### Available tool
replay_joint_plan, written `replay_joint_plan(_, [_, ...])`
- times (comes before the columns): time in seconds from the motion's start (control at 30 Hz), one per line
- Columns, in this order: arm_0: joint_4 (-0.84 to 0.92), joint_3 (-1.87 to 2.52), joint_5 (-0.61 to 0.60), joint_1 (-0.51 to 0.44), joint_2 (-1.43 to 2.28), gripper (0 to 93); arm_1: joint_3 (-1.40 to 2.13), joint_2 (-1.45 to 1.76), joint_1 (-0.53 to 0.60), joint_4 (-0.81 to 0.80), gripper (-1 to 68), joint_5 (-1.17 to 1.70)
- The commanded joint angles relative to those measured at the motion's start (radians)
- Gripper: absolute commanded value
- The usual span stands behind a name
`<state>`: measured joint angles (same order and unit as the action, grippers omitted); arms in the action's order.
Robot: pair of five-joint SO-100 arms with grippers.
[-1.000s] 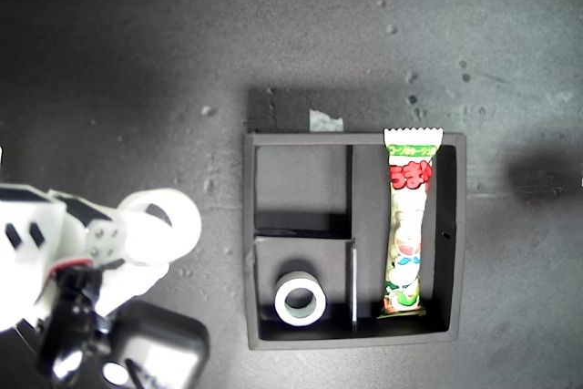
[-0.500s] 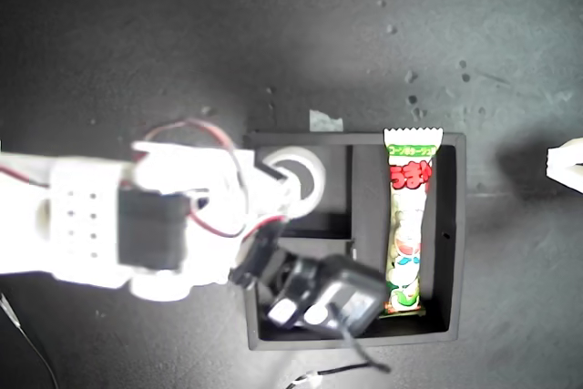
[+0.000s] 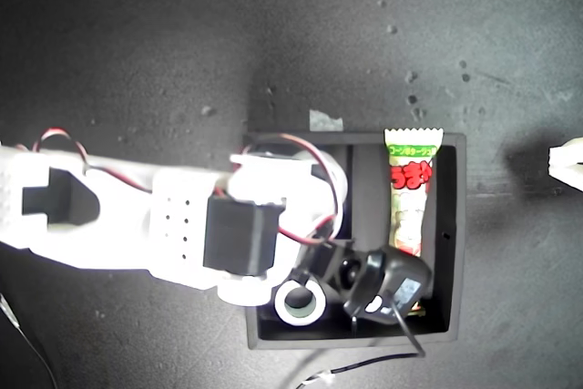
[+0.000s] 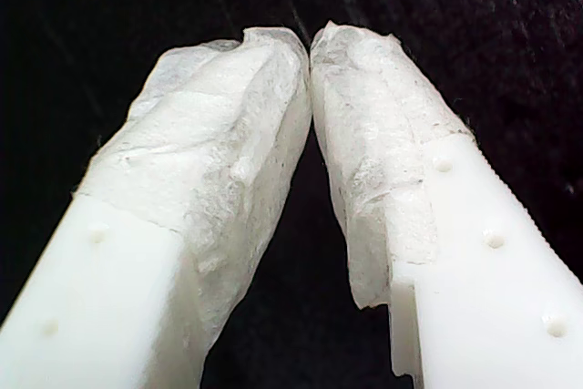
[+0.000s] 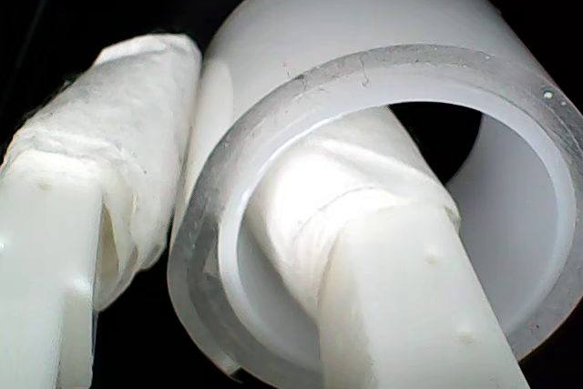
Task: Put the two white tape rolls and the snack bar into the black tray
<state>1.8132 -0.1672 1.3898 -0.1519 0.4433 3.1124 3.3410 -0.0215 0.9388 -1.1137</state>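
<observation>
The black tray lies right of the exterior view's middle. The snack bar lies lengthwise in its long compartment, its lower end hidden by the wrist camera. One white tape roll rests flat in a small compartment by the tray's near corner. My second gripper is shut on the other white tape roll, one finger inside the ring and one outside. In the exterior view that arm reaches over the tray and hides the held roll. My first gripper is shut on nothing.
A scrap of pale tape is stuck to the dark table just beyond the tray's far rim. A white arm part pokes in at the exterior view's right edge. Thin cables trail near the tray's front rim.
The arm carrying the roll came in from the exterior view's left and now reaches over the tray, hiding the roll it holds. The roll in the tray and the snack bar have not moved.
</observation>
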Motion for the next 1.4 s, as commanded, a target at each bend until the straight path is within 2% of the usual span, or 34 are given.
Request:
replay_joint_plan(0.0, [0.017,-0.058,0.043,-0.025,0.008,0.0,0.012,0.009,-0.017,0.034,-0.5,-0.018])
replay_joint_plan(0.13, [0.018,-0.057,0.063,-0.044,-0.021,1.5,0.012,0.009,-0.021,0.098,-0.3,-0.023])
replay_joint_plan(0.33, [0.02,-0.057,0.052,-0.061,-0.018,24.5,0.012,0.009,-0.058,0.164,-0.6,-0.078])
replay_joint_plan(0.43, [0.023,-0.044,0.037,-0.06,0.021,28.2,0.012,0.009,-0.055,0.164,-0.6,-0.078])
replay_joint_plan(0.53, [0.023,-0.011,0.011,-0.046,0.091,28.2,0.012,0.009,-0.044,0.164,-0.6,-0.078])
replay_joint_plan(0.67, [0.023,0.155,-0.089,0.018,0.353,27.0,0.012,0.009,-0.031,0.167,-0.6,-0.084])
replay_joint_plan(0.77, [0.023,0.336,-0.179,0.097,0.635,19.4,0.012,0.009,-0.018,0.189,-0.6,-0.094])
replay_joint_plan(0.87, [0.023,0.555,-0.206,0.19,0.917,0.1,0.012,0.009,0.002,0.192,-0.4,-0.11])
replay_joint_plan(1.03, [0.003,1.066,-0.224,0.319,1.305,0.0,0.012,0.009,0.025,0.241,3.3,-0.072])
replay_joint_plan(1.1, [-0.071,1.353,-0.235,0.356,1.454,0.0,0.012,0.009,0.077,0.244,4.0,-0.067])
replay_joint_plan(1.13, [-0.13,1.502,-0.255,0.368,1.532,0.0,0.012,0.009,0.08,0.245,0.1,-0.072])
replay_joint_plan(1.27, [-0.341,2.034,-0.307,0.405,1.801,0.0,0.012,0.009,0.055,0.288,-0.5,-0.106])
replay_joint_plan(1.37, [-0.508,2.385,-0.27,0.403,2.023,0.0,0.012,0.009,0.006,0.333,-0.3,-0.133])
